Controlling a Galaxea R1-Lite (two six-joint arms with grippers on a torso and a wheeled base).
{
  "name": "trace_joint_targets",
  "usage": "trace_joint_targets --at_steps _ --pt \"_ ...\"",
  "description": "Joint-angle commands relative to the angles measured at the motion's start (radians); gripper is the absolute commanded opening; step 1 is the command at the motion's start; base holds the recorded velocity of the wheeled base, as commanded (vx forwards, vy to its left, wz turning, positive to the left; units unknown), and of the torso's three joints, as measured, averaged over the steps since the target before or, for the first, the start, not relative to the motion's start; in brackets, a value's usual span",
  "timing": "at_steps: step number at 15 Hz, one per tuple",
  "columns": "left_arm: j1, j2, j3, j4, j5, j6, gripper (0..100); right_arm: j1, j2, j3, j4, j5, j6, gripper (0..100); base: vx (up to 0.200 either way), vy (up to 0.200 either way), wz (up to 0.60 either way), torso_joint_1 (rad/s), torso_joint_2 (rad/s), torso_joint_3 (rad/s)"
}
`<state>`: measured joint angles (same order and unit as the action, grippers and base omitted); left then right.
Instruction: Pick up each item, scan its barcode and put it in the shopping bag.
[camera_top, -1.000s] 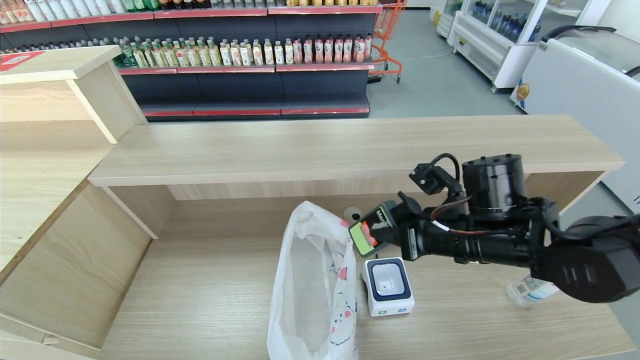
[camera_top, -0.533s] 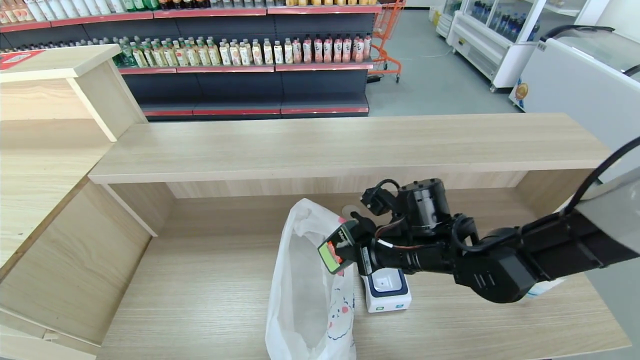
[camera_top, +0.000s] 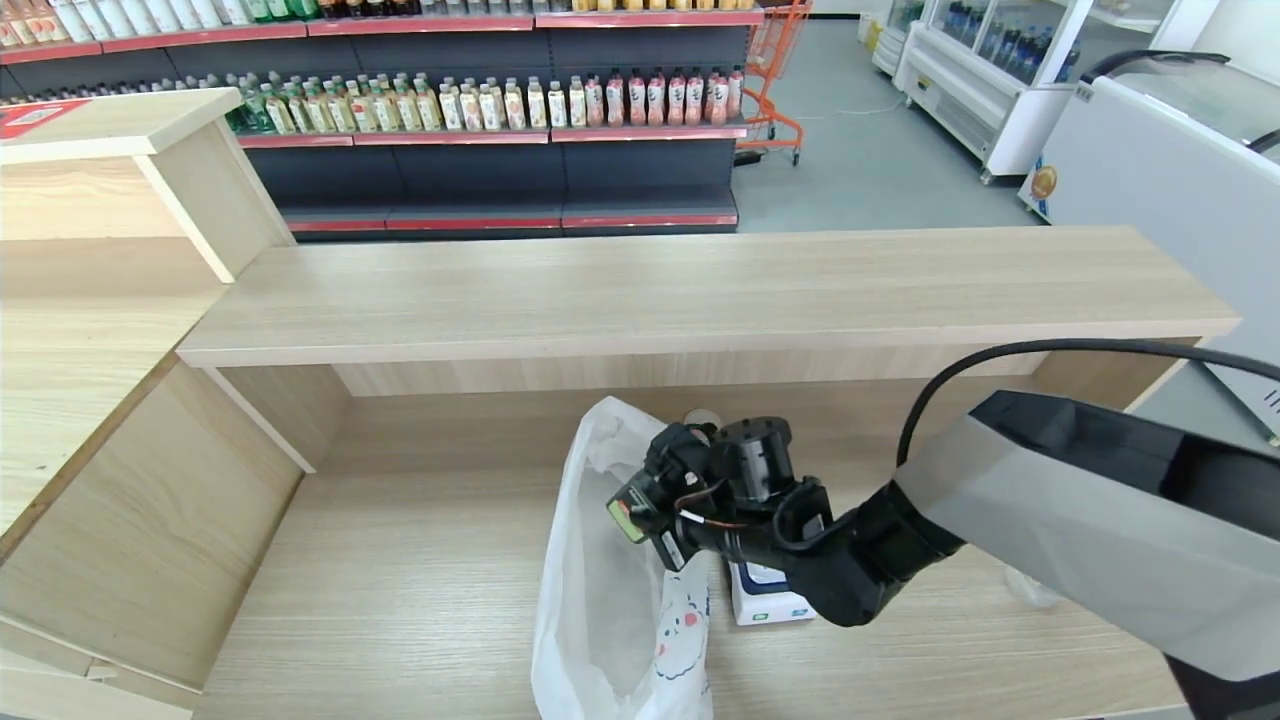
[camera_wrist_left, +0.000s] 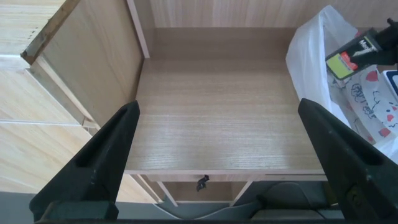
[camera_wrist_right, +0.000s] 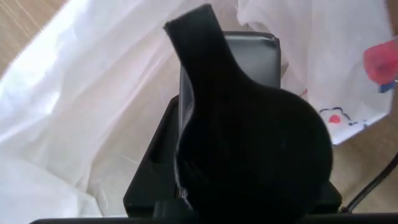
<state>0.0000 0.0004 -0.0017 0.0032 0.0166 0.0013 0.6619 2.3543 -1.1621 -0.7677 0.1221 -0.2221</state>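
Holding a pump bottle (camera_top: 624, 518) over the open bag (camera_top: 598, 610), the right gripper (camera_top: 643, 503) has not yet released it. One bottle (camera_top: 1026, 586) is probably left to scan. The left gripper (camera_wrist_left: 217, 163) is spread wide and empty.

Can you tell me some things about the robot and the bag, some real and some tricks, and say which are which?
1. The right tool holds a pump bottle above the open shopping bag. True.
2. The scanner stands to the left of the bag. False: the scanner stands to the bag's right, partly behind the arm.
3. The left tool is open and holds nothing. True.
4. The shopping bag is black. False: it is white with cartoon pictures on it.
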Motion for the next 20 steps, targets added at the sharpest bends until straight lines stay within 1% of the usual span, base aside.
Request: trace_joint_targets --at_steps 1,5,6,8,10,11,12,13,14,15,16,17,18,19,20 --pt "0.0 0.0 0.0 0.0 0.0 0.0 100 -0.001 0.091 -0.034 -0.004 0.001 -0.022 0 0.0 0.0 0.0 0.0 0.0 0.0" --pt "0.0 0.0 0.0 0.0 0.0 0.0 100 -0.002 0.131 -0.105 -0.015 0.008 -0.034 0 0.0 0.0 0.0 0.0 0.0 0.0" --pt "0.0 0.0 0.0 0.0 0.0 0.0 100 -0.005 0.131 -0.11 -0.013 0.011 -0.034 100 0.0 0.0 0.0 0.0 0.0 0.0" --pt "0.0 0.0 0.0 0.0 0.0 0.0 100 -0.005 0.117 -0.113 -0.015 0.048 0.001 100 0.0 0.0 0.0 0.0 0.0 0.0" --pt "0.0 0.0 0.0 0.0 0.0 0.0 100 -0.004 0.057 -0.108 -0.013 0.053 0.096 100 0.0 0.0 0.0 0.0 0.0 0.0" --pt "0.0 0.0 0.0 0.0 0.0 0.0 100 -0.004 -0.032 -0.082 -0.005 0.054 0.216 100 0.0 0.0 0.0 0.0 0.0 0.0" --pt "0.0 0.0 0.0 0.0 0.0 0.0 100 -0.008 -0.118 -0.037 -0.004 0.056 0.32 100 0.0 0.0 0.0 0.0 0.0 0.0" --pt "0.0 0.0 0.0 0.0 0.0 0.0 100 -0.031 -0.207 0.024 -0.004 0.057 0.391 100 0.0 0.0 0.0 0.0 0.0 0.0" --pt "0.0 0.0 0.0 0.0 0.0 0.0 100 -0.067 -0.3 0.105 -0.002 0.063 0.428 100 0.0 0.0 0.0 0.0 0.0 0.0" --pt "0.0 0.0 0.0 0.0 0.0 0.0 100 -0.1 -0.38 0.18 0.018 0.071 0.437 100 0.0 0.0 0.0 0.0 0.0 0.0" --pt "0.0 0.0 0.0 0.0 0.0 0.0 100 -0.159 -0.5 0.272 0.102 0.071 0.438 100 0.0 0.0 0.0 0.0 0.0 0.0" --pt "0.0 0.0 0.0 0.0 0.0 0.002 100 -0.202 -0.595 0.328 0.171 0.068 0.435 100 0.0 0.0 0.0 0.0 0.0 0.0" --pt "0.0 0.0 0.0 0.0 0.0 0.0 100 -0.208 -0.607 0.334 0.18 0.067 0.434 100 0.0 0.0 0.0 0.0 0.0 0.0" --pt "0.0 0.0 0.002 0.0 0.0 0.0 100 -0.283 -0.751 0.395 0.266 0.039 0.429 100 0.0 0.0 0.0 0.0 0.0 0.0" --pt "0.0 0.0 0.0 0.0 0.0 0.0 100 -0.315 -0.813 0.43 0.307 -0.013 0.414 100 0.0 0.0 0.0 0.0 0.0 0.0"
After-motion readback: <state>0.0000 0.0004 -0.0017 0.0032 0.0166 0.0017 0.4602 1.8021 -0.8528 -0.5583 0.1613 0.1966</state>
